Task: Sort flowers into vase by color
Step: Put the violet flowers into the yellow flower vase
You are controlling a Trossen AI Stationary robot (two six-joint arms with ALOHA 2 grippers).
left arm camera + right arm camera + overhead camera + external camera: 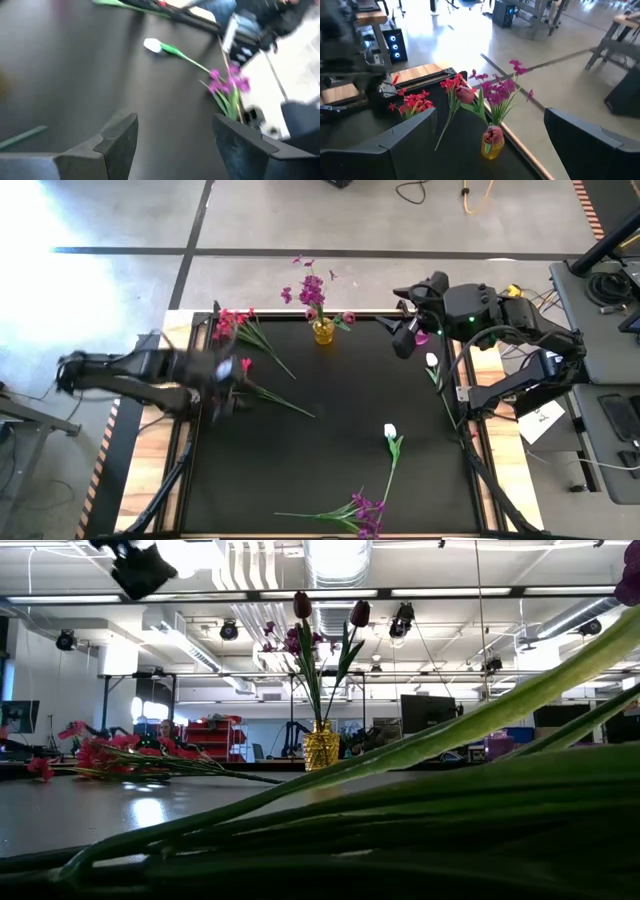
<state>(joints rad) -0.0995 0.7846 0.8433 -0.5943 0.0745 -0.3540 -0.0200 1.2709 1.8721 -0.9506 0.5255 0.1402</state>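
Observation:
A yellow glass vase (323, 331) stands at the mat's far edge and holds purple clusters and dark magenta buds (303, 606). Red-pink clusters (233, 324) lie at the far left. A red flower's stem (285, 402) lies near them. A white tulip (390, 431) lies right of centre, a purple cluster (364, 510) lies at the near edge, and another white tulip (432, 361) lies at the right edge. My left gripper (172, 125) is open and empty above the mat's left side (228, 385). My right gripper (489, 114) is open and empty, right of the vase (405, 332).
A magenta vase stands just beside my right gripper. In the low view, green stems (420, 790) fill the foreground. Bare black mat (300, 460) spreads across the middle. Wooden table edges flank the mat on both sides.

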